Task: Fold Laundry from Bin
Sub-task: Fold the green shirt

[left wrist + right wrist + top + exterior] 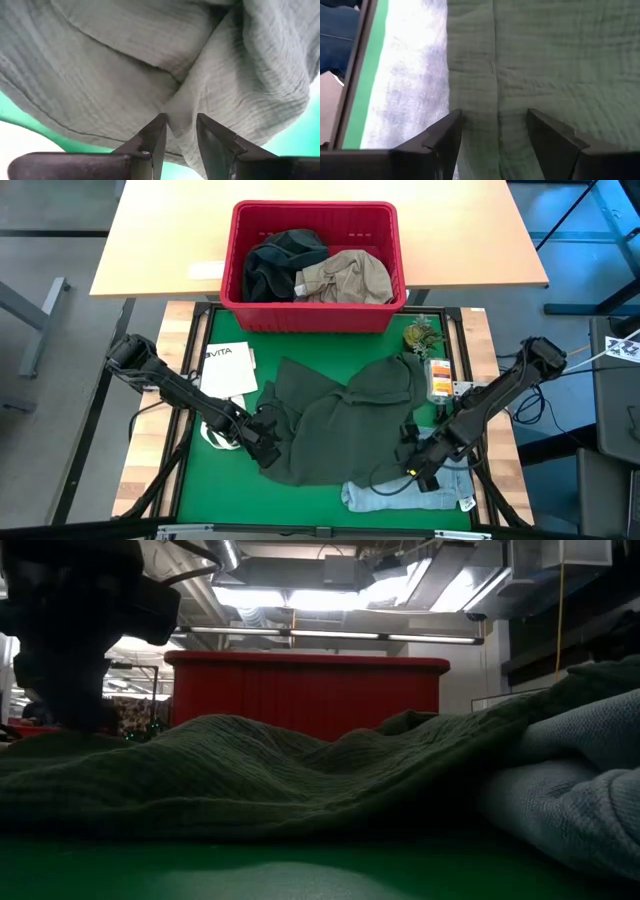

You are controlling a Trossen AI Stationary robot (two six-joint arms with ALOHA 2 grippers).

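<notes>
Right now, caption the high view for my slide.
Both grippers, left and right, work a dark green garment below the red bin.

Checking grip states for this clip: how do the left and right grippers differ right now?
The left gripper pinches a fold of the dark green garment at its left edge; the right gripper stands wide open over the garment's right side, nothing between its fingers. Both are low at the cloth.
</notes>
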